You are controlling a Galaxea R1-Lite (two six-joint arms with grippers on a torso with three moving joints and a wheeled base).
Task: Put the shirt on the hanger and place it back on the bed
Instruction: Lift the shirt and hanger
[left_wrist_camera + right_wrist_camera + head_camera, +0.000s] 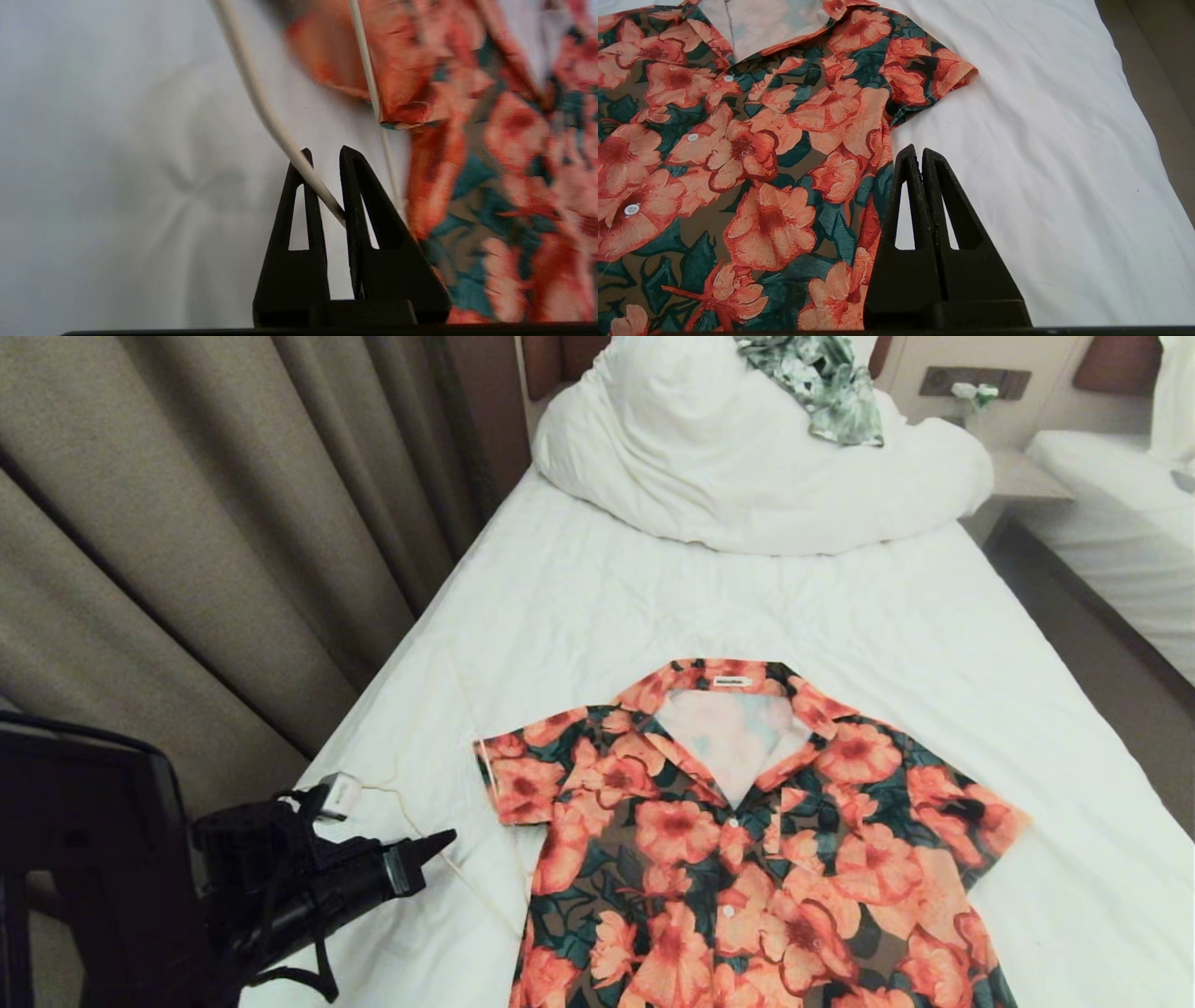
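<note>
Left gripper (439, 845), low at the bed's (597, 597) left edge: fingers (355, 186) clamped on the thin wire of the hanger (261, 102), which lies on the sheet just beside the shirt's (747, 840) left sleeve; step in hand judged to be taking up the hanger, nothing yet threaded into the garment. Right gripper (920, 156): fingers together and empty, hovering near the shirt's right sleeve. Shirt: spread flat, buttoned, collar towards the duvet (747, 476) at the head end; next move calls for lifting the hanger clear and working one shoulder end through the open collar.
</note>
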